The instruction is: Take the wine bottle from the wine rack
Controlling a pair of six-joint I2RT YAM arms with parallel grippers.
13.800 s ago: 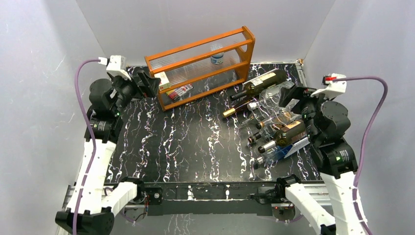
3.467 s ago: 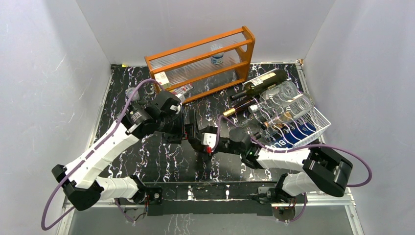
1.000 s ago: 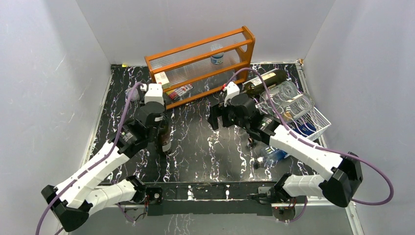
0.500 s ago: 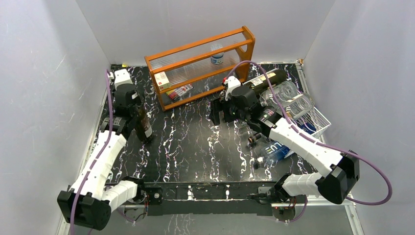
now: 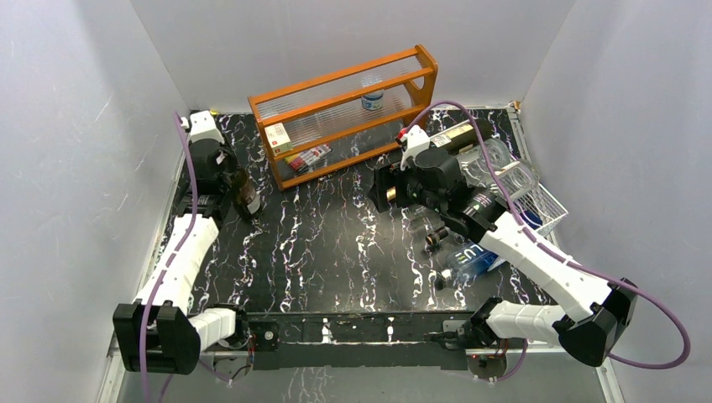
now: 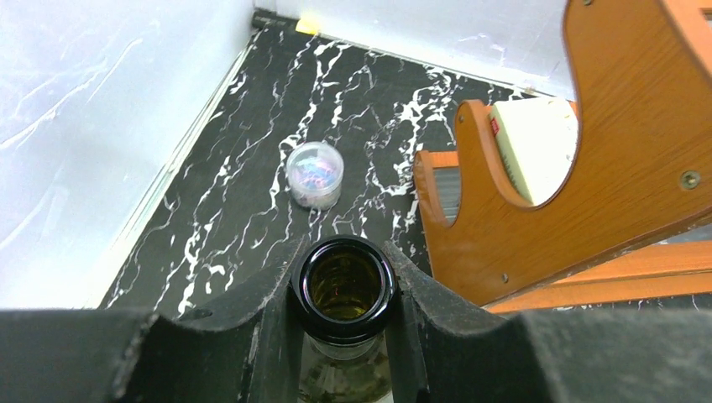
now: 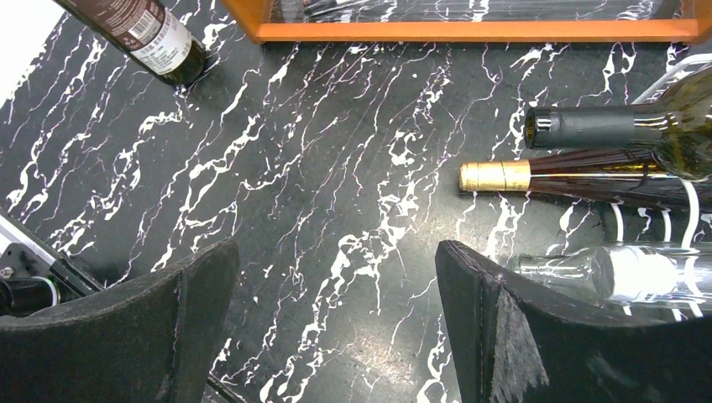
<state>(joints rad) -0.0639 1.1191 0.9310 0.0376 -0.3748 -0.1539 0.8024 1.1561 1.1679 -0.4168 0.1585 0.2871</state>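
My left gripper (image 5: pixel 236 179) is shut on the neck of a dark wine bottle (image 5: pixel 246 198) with a brown label, held nearly upright at the table's back left. In the left wrist view its open mouth (image 6: pixel 342 287) sits between my fingers (image 6: pixel 252 319). The white wire wine rack (image 5: pixel 547 202) lies at the right with several bottles in it, among them a dark green one (image 5: pixel 458 134). My right gripper (image 5: pixel 385 189) hovers open just left of the rack. In its wrist view a gold-foiled neck (image 7: pixel 495 176), a black-capped neck (image 7: pixel 588 128) and a clear bottle (image 7: pixel 625 273) lie beyond its right finger (image 7: pixel 537 336).
An orange wooden shelf (image 5: pixel 344 113) with clear ribbed panels stands at the back, close to the held bottle. A small clear lidded jar (image 6: pixel 315 172) sits by the left wall. A blue-labelled bottle (image 5: pixel 472 256) and a dark neck (image 5: pixel 437 240) lie on the table in front of the rack.
My left arm has carried the dark bottle from the table's middle out to the back left corner. My right arm has drifted right, nearer the rack, still open.
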